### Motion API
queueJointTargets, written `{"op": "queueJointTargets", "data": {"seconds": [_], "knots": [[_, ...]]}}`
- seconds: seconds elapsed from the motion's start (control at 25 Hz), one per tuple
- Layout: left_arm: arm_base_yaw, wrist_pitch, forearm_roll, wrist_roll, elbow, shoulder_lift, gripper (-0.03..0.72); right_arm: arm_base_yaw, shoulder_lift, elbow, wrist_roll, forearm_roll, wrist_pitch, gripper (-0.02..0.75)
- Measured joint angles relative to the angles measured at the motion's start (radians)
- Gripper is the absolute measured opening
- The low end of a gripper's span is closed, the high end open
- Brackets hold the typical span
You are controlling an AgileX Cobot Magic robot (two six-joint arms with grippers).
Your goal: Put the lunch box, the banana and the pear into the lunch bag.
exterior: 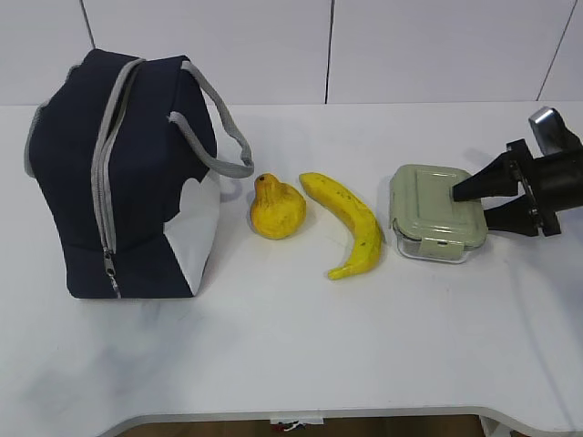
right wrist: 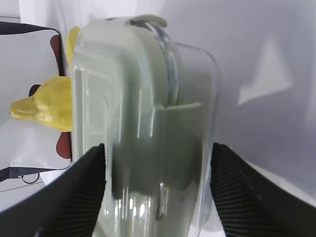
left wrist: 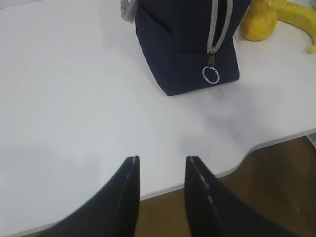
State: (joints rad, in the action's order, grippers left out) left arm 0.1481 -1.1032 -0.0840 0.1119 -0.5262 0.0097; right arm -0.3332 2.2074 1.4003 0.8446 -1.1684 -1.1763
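- Straddling the lunch box, the right end effector reaches in from the right edge of the exterior view, jaws spread, one finger over the sage-green lid and one lower by the glass wall; the wrist cam shows the box between both pads w/ slim gaps each side, so spread and not yet pinching, as far as can be told.
- Box sits at the right end of the row on the white surface, long axis running roughly front-to-back in the exterior view, long side toward the right arm; that arm is clearly the nearer one.
- Left end effector hangs high over the surface's near edge, fingers apart, holding nothing; the lunch bag stands a little ahead of it, ring pull facing the cam.
- Bag is at the far left; its grey zipper looks open, which prob. allows a drop-in.
- Between box and bag lie the banana, just left of the box, and the pear, near the bag's white panel; a carry toward the bag likely has to clear both.
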Motion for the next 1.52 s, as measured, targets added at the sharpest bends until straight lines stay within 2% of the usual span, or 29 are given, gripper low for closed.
{"op": "queueJointTargets", "data": {"seconds": [0.76, 1.04, 1.52], "knots": [[0.000, 0.000, 0.000, 0.000, 0.000, 0.000, 0.234, 0.000, 0.006, 0.000, 0.021, -0.006, 0.000, 0.528], [0.000, 0.000, 0.000, 0.000, 0.000, 0.000, 0.234, 0.000, 0.006, 0.000, 0.036, -0.009, -0.002, 0.435], [0.000, 0.000, 0.000, 0.000, 0.000, 0.000, 0.234, 0.000, 0.006, 0.000, 0.055, -0.011, -0.003, 0.428]]}}
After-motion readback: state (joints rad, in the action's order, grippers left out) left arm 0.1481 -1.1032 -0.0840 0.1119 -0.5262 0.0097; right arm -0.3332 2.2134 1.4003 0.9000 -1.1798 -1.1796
